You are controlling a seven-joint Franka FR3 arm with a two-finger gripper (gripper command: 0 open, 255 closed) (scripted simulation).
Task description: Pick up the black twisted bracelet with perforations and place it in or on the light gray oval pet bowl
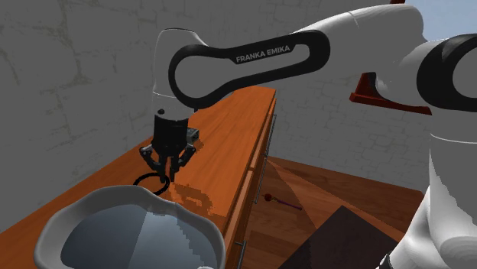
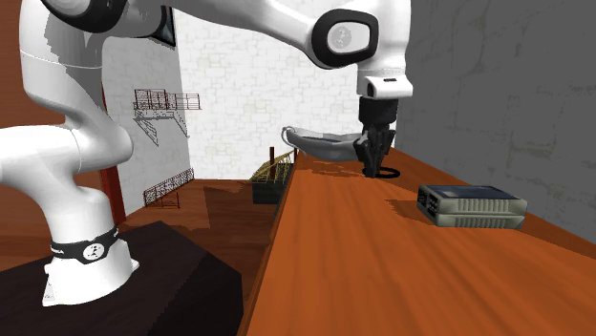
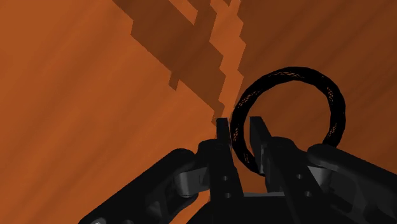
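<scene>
One grey bowl (image 1: 200,222) sits low on the shoulder view's left. Just past its rim is one black ring bracelet (image 1: 150,180), pinched tight in the one claw (image 1: 167,170), close above the brown table (image 1: 229,130). One dark box (image 2: 471,205) lies farther along.

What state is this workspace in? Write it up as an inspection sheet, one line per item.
Surface: orange-brown wooden counter, with drawer handles along its front edge.
Job's things: black twisted bracelet close to the light grey bowl, not yet in it.
Clutter: dark grey box on the counter, apart from the bracelet; small red item on the floor.
Grippers: black gripper pointing down at the counter, jaws clasping the bracelet's band.
Cables: nothing seen.
Surroundings: pale brick walls, wooden floor, a crate on the floor beyond the counter's end.
</scene>
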